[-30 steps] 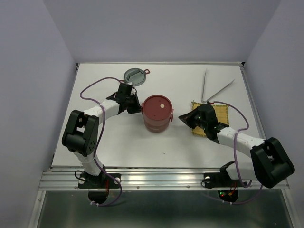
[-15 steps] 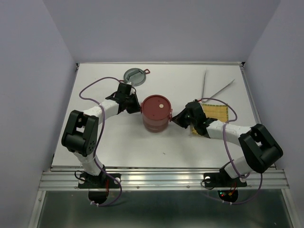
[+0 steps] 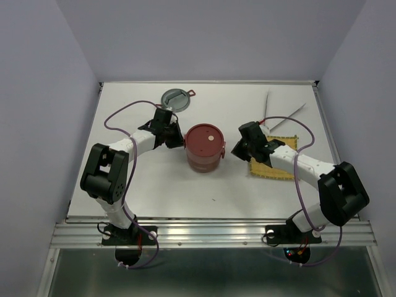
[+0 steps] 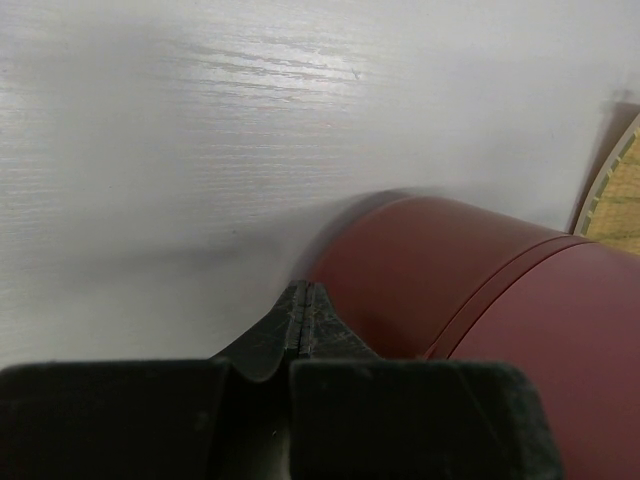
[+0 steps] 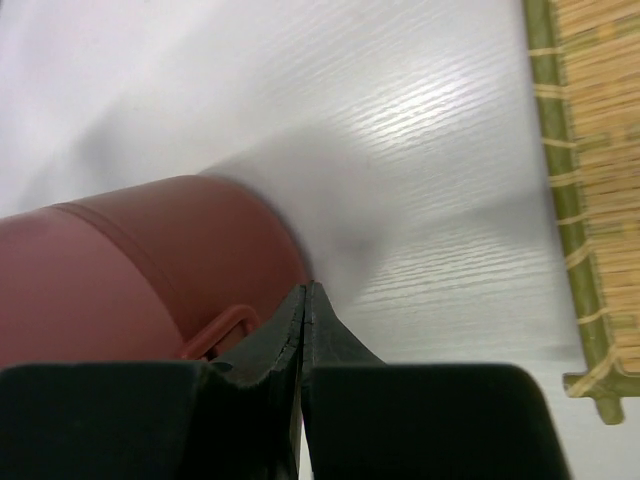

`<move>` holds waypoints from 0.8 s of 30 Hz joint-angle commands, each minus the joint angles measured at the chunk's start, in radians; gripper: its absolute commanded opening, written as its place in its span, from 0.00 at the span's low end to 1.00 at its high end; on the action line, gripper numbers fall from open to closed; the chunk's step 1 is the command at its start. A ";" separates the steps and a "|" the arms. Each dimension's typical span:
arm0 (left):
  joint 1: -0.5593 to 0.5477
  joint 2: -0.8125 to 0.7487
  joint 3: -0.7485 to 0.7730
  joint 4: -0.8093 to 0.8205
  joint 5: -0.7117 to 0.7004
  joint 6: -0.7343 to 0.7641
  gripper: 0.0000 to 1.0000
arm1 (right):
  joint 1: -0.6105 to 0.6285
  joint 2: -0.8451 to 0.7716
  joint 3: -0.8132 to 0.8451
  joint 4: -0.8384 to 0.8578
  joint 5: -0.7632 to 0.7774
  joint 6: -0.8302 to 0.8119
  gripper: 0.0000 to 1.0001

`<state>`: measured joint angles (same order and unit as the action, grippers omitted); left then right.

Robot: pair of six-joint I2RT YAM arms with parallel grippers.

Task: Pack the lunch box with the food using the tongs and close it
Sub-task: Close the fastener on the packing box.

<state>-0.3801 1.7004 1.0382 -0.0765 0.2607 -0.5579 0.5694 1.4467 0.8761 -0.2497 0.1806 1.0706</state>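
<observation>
Change: the right arm's elbow sits higher than before; the left arm is the same.
Lunch box (image 3: 204, 145): middle of frame, upright, lid on.
Tongs (image 3: 293, 112): upper right, V's open ends point up, joined end by the mat (image 3: 279, 162).
Left gripper (image 3: 180, 140): pressed together, empty, just left of box.
Right gripper (image 3: 235, 149): pressed together, empty, just right of box.

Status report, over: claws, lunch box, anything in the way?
Left claw shut, empty, by lunch box left side. Right claw shut, empty, by its right handle. Box stacked, lid on. Tongs and mat off right, not in the way.
</observation>
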 commanded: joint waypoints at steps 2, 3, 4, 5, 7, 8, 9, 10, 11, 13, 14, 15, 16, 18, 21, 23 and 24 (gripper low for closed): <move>-0.017 -0.022 -0.021 -0.011 0.005 0.023 0.00 | -0.003 0.027 0.055 -0.161 0.111 -0.047 0.01; -0.016 -0.021 -0.020 -0.011 0.005 0.023 0.00 | -0.003 0.029 0.055 -0.164 0.111 -0.049 0.01; -0.017 -0.021 -0.018 -0.014 0.005 0.023 0.00 | -0.003 0.030 0.054 -0.166 0.111 -0.049 0.01; -0.017 -0.021 -0.018 -0.014 0.005 0.024 0.00 | -0.003 0.035 0.050 -0.172 0.112 -0.044 0.01; -0.017 -0.022 -0.017 -0.016 0.005 0.024 0.00 | -0.003 0.037 0.047 -0.171 0.108 -0.046 0.01; -0.016 -0.022 -0.015 -0.017 0.003 0.026 0.00 | -0.003 0.037 0.047 -0.169 0.097 -0.044 0.01; -0.017 -0.024 -0.015 -0.017 0.003 0.026 0.00 | -0.003 0.037 0.052 -0.168 0.089 -0.052 0.01; -0.017 -0.022 -0.015 -0.019 0.005 0.026 0.00 | -0.003 0.038 0.055 -0.161 0.082 -0.060 0.01; -0.016 -0.021 -0.014 -0.017 0.005 0.026 0.00 | -0.003 0.040 0.064 -0.142 0.063 -0.078 0.01; -0.017 -0.018 -0.012 -0.016 0.008 0.026 0.00 | 0.010 0.044 0.075 -0.119 0.050 -0.087 0.01; -0.016 -0.019 -0.012 -0.016 0.008 0.026 0.00 | 0.027 0.052 0.086 -0.099 0.037 -0.092 0.01; -0.016 -0.019 -0.012 -0.016 0.006 0.024 0.00 | 0.047 0.081 0.119 -0.092 0.033 -0.098 0.01; -0.017 -0.018 -0.012 -0.016 0.006 0.024 0.00 | 0.059 0.099 0.141 -0.085 0.020 -0.101 0.01; -0.017 -0.019 -0.013 -0.014 0.006 0.023 0.00 | 0.101 0.148 0.197 -0.076 0.005 -0.116 0.01; -0.016 -0.024 -0.021 -0.009 0.008 0.019 0.00 | 0.138 0.251 0.325 -0.045 -0.071 -0.144 0.01; -0.019 -0.027 -0.021 -0.006 0.012 0.016 0.00 | 0.147 0.294 0.380 -0.043 -0.102 -0.133 0.01; -0.025 -0.027 -0.021 -0.005 0.014 0.015 0.00 | 0.147 0.288 0.376 -0.040 -0.095 -0.127 0.01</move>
<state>-0.3573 1.6981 1.0378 -0.0799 0.2401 -0.5507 0.6720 1.7142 1.1587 -0.4118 0.1749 0.9436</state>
